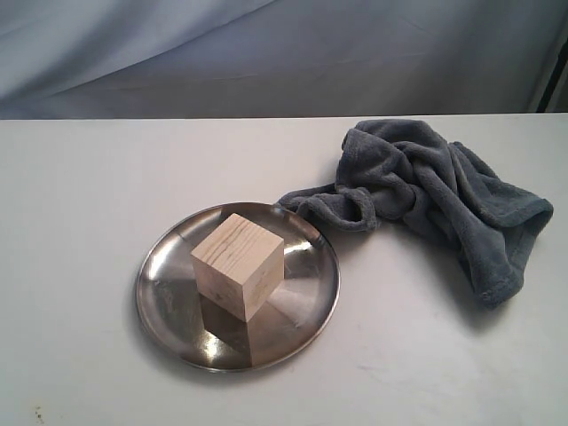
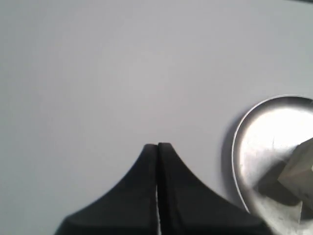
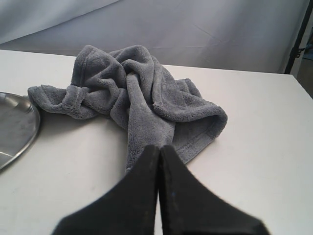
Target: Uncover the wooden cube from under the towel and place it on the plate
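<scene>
White table (image 1: 89, 177) runs back to a pale draped backdrop (image 1: 266, 53) that fills the far side of the exterior view.

The left gripper (image 2: 157, 147) has its two black jaws pressed flat together with only a hairline seam between them, and nothing sits between them. It hangs over bare table, and in its wrist view the plate (image 2: 259, 137) lies off to one side with a corner of the wooden cube (image 2: 301, 169) showing at the picture's edge.

The right gripper (image 3: 160, 148) is likewise closed tight and empty-handed, its tips pointing at the near hem of the towel (image 3: 142, 93), apart from it. A slice of the plate (image 3: 19, 122) shows beyond the cloth's trailing end.

From the exterior view neither arm is visible. The wooden cube (image 1: 238, 264) stands flat on the plate (image 1: 160, 293), near its middle, one edge turned toward the camera, fully uncovered. The towel (image 1: 426, 191) lies bunched on the table right of the plate, one twisted end reaching to the plate's far right rim; whether it touches the rim is unclear
</scene>
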